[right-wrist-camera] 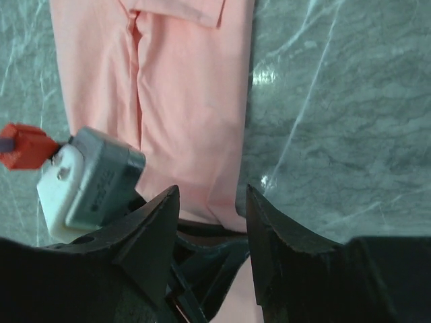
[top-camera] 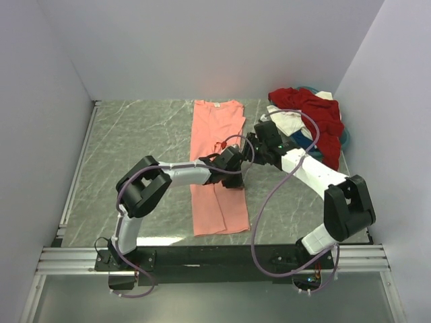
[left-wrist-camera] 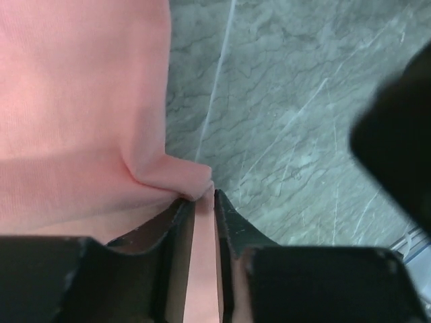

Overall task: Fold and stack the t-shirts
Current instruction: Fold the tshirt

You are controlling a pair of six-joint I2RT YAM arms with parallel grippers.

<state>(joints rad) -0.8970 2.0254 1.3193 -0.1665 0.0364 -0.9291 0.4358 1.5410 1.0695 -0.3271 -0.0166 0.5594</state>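
The salmon-pink shirt (top-camera: 212,134) lies flat on the counter (top-camera: 135,134) as a long narrow strip, collar end away from the arms. The left fingers (left-wrist-camera: 219,205) are letting go of a small pinch of its right edge, about halfway along the strip. The cloth puckers up at their tips. The right fingers (right-wrist-camera: 165,215) hang apart just beyond that same edge, holding nothing. Well off to the strip's far right sits a heap: dark red shirt (top-camera: 316,111) on top, white shirt (top-camera: 289,121) beside it, and a teal-blue basket (top-camera: 345,138) mostly hidden underneath.
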